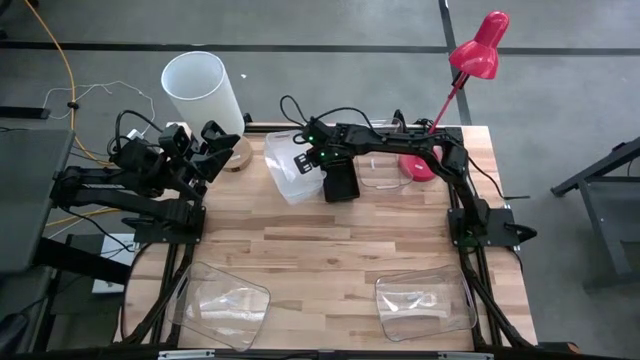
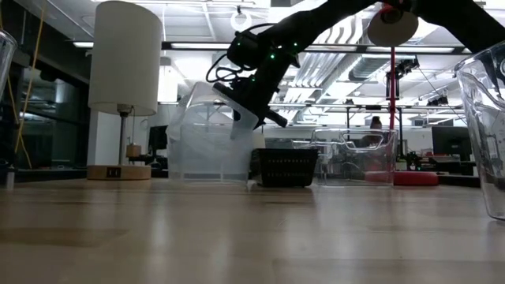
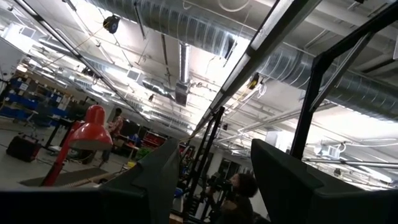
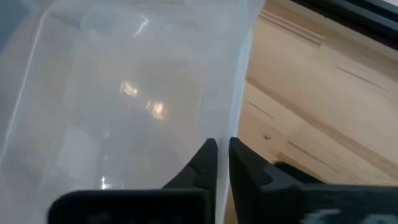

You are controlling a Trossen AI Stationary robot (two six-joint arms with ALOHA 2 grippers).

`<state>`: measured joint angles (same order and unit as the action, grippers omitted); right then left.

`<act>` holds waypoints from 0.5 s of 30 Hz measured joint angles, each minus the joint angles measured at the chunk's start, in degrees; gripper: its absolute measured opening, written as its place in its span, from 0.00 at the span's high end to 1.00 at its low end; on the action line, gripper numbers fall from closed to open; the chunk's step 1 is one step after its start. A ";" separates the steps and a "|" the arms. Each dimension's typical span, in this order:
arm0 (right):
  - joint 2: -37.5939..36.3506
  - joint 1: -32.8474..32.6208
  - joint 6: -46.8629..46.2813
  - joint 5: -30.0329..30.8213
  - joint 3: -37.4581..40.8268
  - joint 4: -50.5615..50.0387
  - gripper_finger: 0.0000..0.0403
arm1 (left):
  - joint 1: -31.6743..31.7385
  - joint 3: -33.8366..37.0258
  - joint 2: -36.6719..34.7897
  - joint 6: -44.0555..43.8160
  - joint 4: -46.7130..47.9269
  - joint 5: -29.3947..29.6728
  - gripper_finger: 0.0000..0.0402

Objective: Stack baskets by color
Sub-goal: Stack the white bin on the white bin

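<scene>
A frosted white basket (image 1: 288, 168) stands on its bottom at the table's far middle, with a black perforated basket (image 1: 340, 185) just to its right. A clear basket (image 1: 385, 172) sits further right, by the lamp's foot. Two larger clear tubs (image 1: 225, 300) (image 1: 425, 305) rest at the near edge. My right gripper (image 4: 222, 146) reaches in from the right and is shut on the frosted basket (image 4: 124, 93). My left gripper (image 3: 211, 180) is raised at the table's far left, open and pointing up at the ceiling, with nothing between its fingers. My right gripper pinches the frosted basket's right-hand wall at its top rim (image 4: 231, 118), the side facing the black basket. One finger (image 4: 202, 162) is inside the basket and the other outside. The fingers slant down from the table's right. The basket's bottom (image 2: 209, 178) rests on the table.
A white cylindrical lampshade on a wooden foot (image 1: 205, 90) stands at the far left, close to my left arm. A red desk lamp (image 1: 480, 45) rises from its base (image 1: 420, 168) at the far right. Bare wood (image 1: 330, 250) lies across the table's middle.
</scene>
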<state>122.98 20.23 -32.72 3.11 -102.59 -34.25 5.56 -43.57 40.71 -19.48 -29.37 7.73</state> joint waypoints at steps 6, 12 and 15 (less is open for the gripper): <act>-0.19 0.03 0.24 -0.07 -0.78 0.10 0.99 | 0.00 0.00 0.00 0.02 0.00 -0.04 0.54; -0.92 0.15 2.34 0.40 -4.68 -1.81 0.99 | 0.01 0.00 0.00 0.13 0.31 -0.07 0.54; -0.99 0.15 3.82 0.09 -7.15 -3.99 0.99 | 0.00 0.00 0.00 0.10 1.32 -0.11 0.54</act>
<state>121.99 20.38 -28.90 3.20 -109.73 -38.24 5.56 -43.57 40.71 -19.38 -28.05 7.62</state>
